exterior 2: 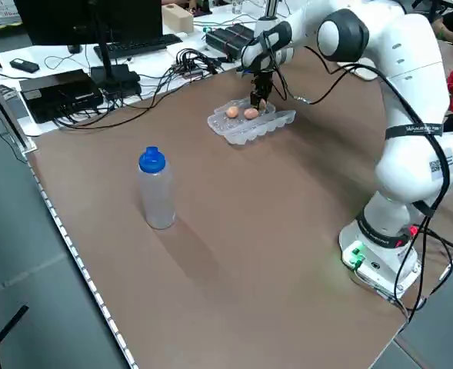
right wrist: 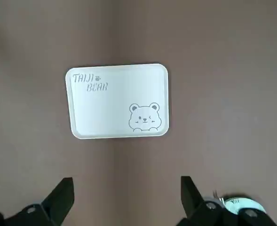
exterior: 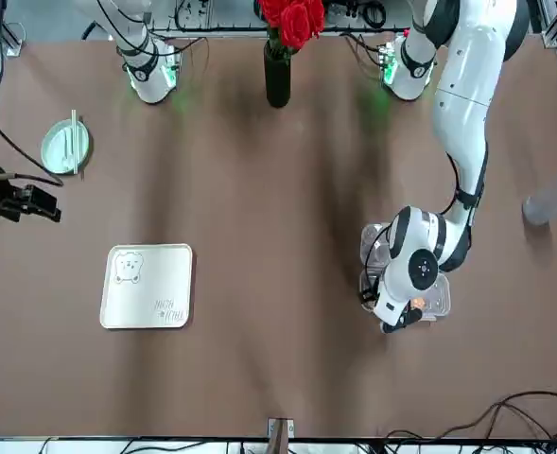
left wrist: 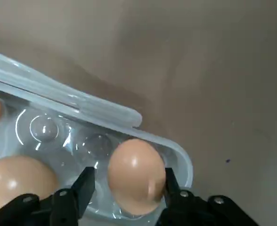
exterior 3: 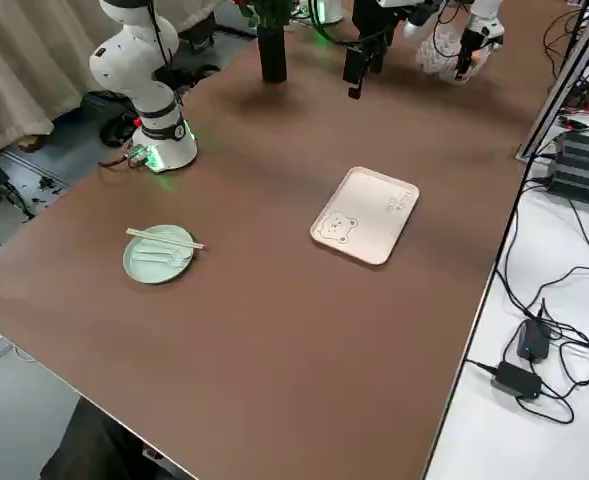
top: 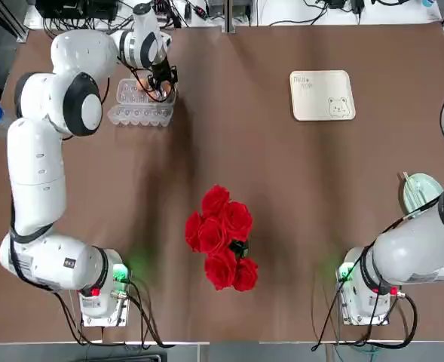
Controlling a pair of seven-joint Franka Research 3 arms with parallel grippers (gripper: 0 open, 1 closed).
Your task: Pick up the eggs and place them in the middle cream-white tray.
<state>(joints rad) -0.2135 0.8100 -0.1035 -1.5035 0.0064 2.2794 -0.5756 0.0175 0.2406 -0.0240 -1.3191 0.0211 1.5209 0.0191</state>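
a: where are the eggs (left wrist: 136, 176)?

b: in the clear carton (left wrist: 39, 101). the left gripper (left wrist: 129, 174) is over it, fingers apart astride the end egg; one looks right against the shell, the other leaves a gap.

a: and the tray (top: 323, 96)?

b: well apart from the carton, to the robot's right. the right gripper (right wrist: 128, 181) idles beyond the carton on that side too, its fingers wide apart.

a: how will an egg handle?

b: light, i'd guess, stiff but easily cracked if real, and smooth enough to slip. i'd take it across its widest part, both pads level, squeeze gently, then lift straight out of its cup.

a: what can't you see?

b: the egg's underside, down in the carton. the third egg is cut off in the left wrist view, and from overhead the left arm hides part of the carton. i can't tell whether both pads would meet the shell evenly.
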